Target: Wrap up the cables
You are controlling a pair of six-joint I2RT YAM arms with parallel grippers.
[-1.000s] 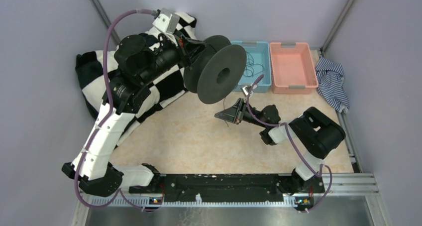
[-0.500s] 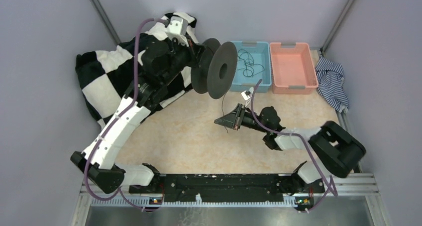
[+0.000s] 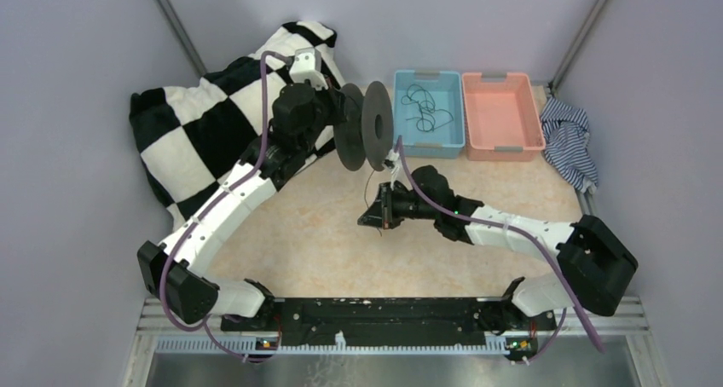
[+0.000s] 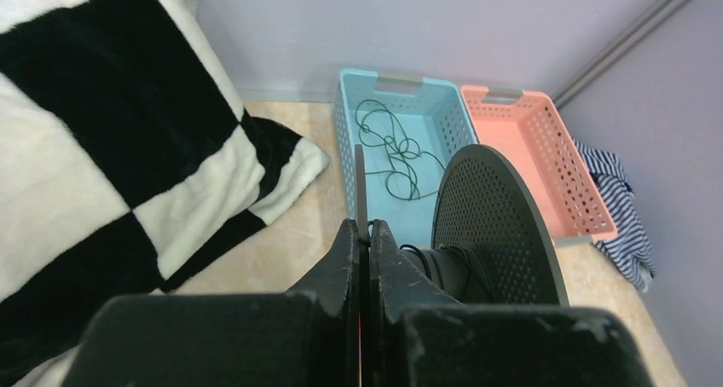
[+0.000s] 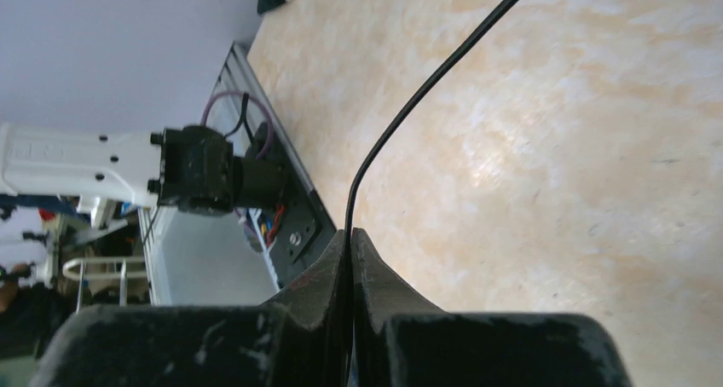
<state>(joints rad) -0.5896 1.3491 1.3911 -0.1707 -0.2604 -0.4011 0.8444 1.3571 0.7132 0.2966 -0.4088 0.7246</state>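
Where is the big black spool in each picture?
Top external: the spool stands on edge, centre-top, held by the left pincer.
Left wrist: lower middle, its holed disc just beyond the fingers.
Right wrist: not in it.
Shared landmark: the blue bin of loose cables.

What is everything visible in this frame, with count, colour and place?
spool: one, dark, held on edge left of the bins
cable: one, thin black, pinched below the spool
loose cables: a tangle, black, inside the blue bin
blue bin: one, back centre
pink bin: one, right of the blue bin
checkered blanket: one, black and white, back left
striped cloth: one, blue and white, far right
table: one, beige
left gripper: shut on spool flange
right gripper: shut on cable
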